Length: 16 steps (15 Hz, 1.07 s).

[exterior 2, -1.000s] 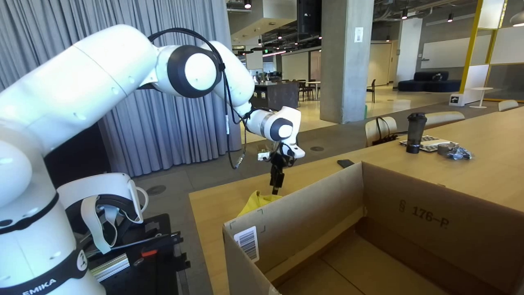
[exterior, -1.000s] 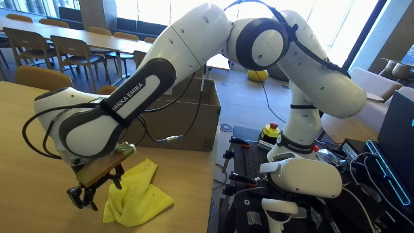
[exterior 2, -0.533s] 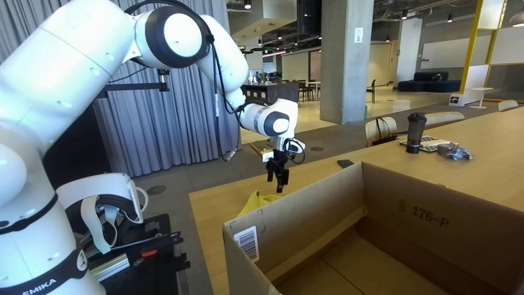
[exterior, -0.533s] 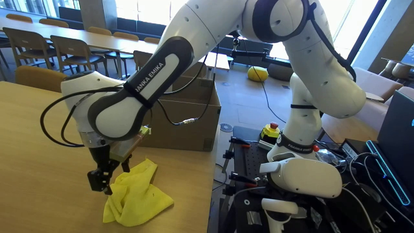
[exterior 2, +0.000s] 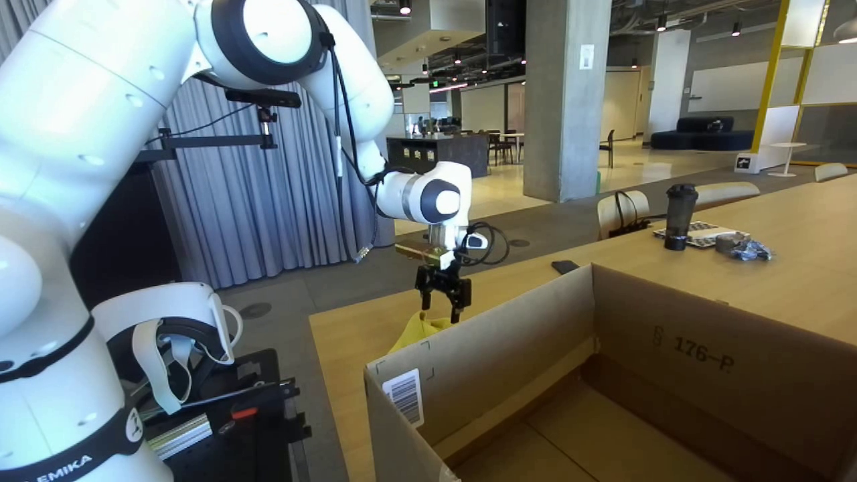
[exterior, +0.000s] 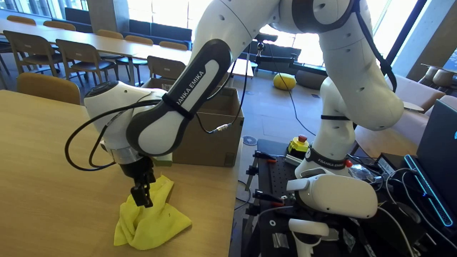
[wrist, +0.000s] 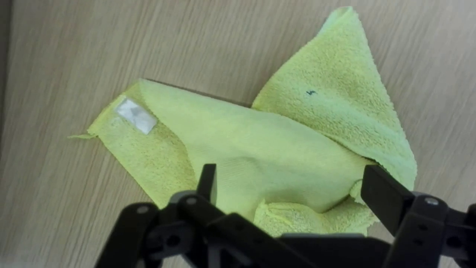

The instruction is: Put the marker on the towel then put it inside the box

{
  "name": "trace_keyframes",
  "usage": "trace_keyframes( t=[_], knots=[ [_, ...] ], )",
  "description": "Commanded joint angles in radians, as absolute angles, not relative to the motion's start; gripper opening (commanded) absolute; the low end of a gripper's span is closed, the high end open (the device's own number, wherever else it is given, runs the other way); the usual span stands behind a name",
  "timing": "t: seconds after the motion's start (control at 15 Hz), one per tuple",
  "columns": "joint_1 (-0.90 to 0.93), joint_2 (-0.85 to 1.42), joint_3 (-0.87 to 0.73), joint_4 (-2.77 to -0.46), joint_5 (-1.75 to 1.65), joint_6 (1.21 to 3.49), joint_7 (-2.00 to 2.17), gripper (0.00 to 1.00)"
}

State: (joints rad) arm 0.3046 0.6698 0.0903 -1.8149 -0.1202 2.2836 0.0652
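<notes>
Gripper [wrist: 289, 182] is hanging over the yellow towel [wrist: 241, 130], jaws spread wide w/ nothing gripped, prob set to straddle a fold for a pinch. Towel is lying crumpled on the table [exterior: 53, 150] near the box [exterior 2: 522, 355], handy for a short carry in; marker isn't showing from any angle, poss under a fold, can't tell. Box is standing open-topped, bare cardboard inside as far as I'm seeing.

One yellow towel [wrist: 260, 141], one cardboard box [exterior 2: 509, 361], one hand [exterior 2: 441, 312], one headset [exterior: 339, 196], one bottle [exterior 2: 680, 217].
</notes>
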Motion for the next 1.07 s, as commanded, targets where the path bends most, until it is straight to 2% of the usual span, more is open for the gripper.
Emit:
trace_keyframes(
  t=[0.0,0.6,1.0],
  knots=[
    [0.308,0.659,0.087,-1.836,-0.236,2.325,-0.027,1.0],
    [0.239,0.725,0.121,-1.827,-0.26,2.552,-0.143,1.0],
    [0.169,0.769,0.183,-1.813,-0.224,2.565,-0.274,1.0]
  ],
)
